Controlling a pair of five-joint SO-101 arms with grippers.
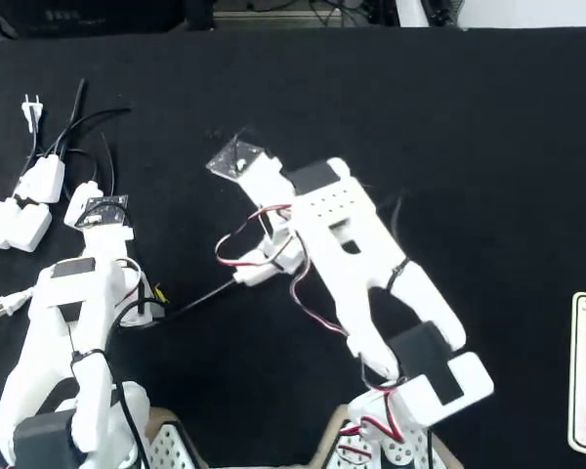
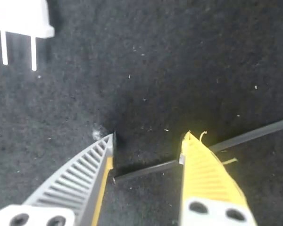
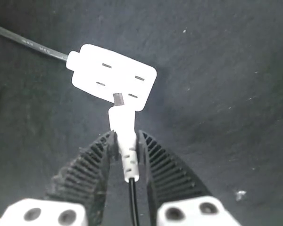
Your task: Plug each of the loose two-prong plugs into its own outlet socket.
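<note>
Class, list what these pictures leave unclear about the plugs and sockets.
Right wrist view: the held plug overlaps the outlet block; its own body hides whether both prongs enter slots.
Left wrist view: the loose plug is cut off by the picture's edge.
High view: the white blocks are too small to count sockets.

Black felt tabletop (image 1: 498, 127) lay open far and right; white plastic outlet blocks (image 1: 15, 223) crowded the far-left corner; a thin black cord (image 2: 146, 170) crossed between the left gripper's (image 2: 148, 139) spread fingers; the right gripper (image 3: 127, 139), clamped on a white two-prong plug (image 3: 124, 125), met a white socket block (image 3: 111, 75).
</note>
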